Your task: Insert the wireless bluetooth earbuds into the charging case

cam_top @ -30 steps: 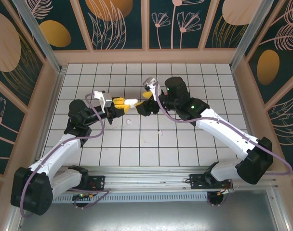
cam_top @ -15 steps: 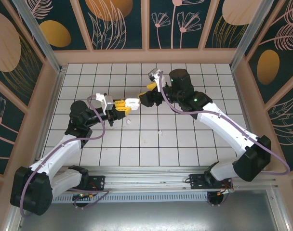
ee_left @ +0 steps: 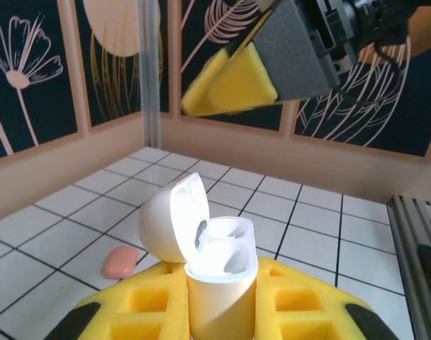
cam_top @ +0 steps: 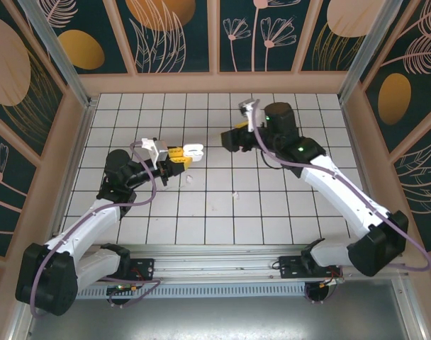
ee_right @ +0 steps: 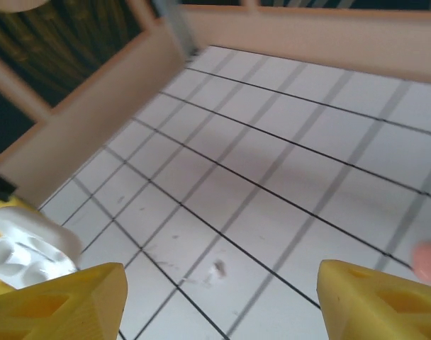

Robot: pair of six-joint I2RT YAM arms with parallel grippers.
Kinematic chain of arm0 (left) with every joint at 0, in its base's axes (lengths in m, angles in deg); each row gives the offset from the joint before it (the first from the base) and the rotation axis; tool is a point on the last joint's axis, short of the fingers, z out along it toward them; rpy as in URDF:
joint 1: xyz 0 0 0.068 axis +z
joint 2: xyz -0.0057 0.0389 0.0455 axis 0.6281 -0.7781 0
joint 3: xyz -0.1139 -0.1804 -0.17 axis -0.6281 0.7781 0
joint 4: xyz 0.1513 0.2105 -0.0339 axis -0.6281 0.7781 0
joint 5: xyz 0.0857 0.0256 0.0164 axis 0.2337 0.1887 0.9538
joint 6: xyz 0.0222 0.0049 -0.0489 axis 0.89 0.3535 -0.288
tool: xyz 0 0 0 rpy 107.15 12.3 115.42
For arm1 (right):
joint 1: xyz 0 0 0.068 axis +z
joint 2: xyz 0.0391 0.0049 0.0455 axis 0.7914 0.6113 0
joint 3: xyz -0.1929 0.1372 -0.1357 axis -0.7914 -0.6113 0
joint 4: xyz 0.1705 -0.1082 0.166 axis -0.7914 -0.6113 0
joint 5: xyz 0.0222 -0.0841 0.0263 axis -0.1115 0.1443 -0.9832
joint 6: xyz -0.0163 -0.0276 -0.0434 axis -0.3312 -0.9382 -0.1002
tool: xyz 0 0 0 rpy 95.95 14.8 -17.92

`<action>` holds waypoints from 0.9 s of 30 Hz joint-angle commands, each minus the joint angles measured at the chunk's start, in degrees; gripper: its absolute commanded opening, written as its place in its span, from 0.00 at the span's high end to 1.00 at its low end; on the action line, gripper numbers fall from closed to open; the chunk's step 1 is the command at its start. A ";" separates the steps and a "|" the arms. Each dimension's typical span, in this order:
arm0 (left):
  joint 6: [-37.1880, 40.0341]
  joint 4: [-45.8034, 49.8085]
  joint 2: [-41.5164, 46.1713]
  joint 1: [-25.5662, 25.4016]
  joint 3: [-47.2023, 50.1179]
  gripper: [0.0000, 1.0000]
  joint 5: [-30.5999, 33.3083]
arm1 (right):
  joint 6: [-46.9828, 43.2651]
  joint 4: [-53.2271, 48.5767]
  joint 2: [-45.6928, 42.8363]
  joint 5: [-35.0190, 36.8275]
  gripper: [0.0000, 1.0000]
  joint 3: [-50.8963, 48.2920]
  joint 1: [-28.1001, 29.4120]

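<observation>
My left gripper (cam_top: pixel 178 154) is shut on the white charging case (cam_top: pixel 193 150), held above the floor with its lid open. In the left wrist view the case (ee_left: pixel 219 248) stands upright between the yellow fingers (ee_left: pixel 141 308), lid (ee_left: pixel 166 219) tipped back, and both sockets look hollow. A salmon-pink lump (ee_left: pixel 122 261) lies on a tile to the case's left. From above, two tiny pieces lie on the floor: one (cam_top: pixel 189 178) under the case, one (cam_top: pixel 235 193) further right. My right gripper (cam_top: pixel 230 139) hovers open and holds nothing, right of the case. Its jaws (ee_right: pixel 222 304) stand wide over bare tiles.
White tiled floor (cam_top: pixel 272 212) fenced by low beige walls (cam_top: pixel 215 83). The right arm's yellow finger (ee_left: pixel 233 81) hangs above the case in the left wrist view. A pink blur (ee_right: pixel 429 258) sits at the right wrist view's right edge, and the case (ee_right: pixel 24 251) at its left.
The right gripper has drawn back from the case, moving right and toward the far wall. The left gripper keeps the open case almost still.
</observation>
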 commanded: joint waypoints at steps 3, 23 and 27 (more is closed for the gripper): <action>-0.19 -3.22 -0.31 -0.25 2.02 1.00 1.62 | 5.65 -8.32 -1.80 5.31 0.32 -8.25 -0.70; -1.75 3.08 9.26 -0.21 9.50 1.00 6.75 | 3.69 -20.02 22.43 14.78 0.44 -7.15 7.68; -2.46 3.46 11.28 -0.23 11.07 1.00 7.99 | 2.80 -22.86 26.56 16.86 0.46 -3.68 9.98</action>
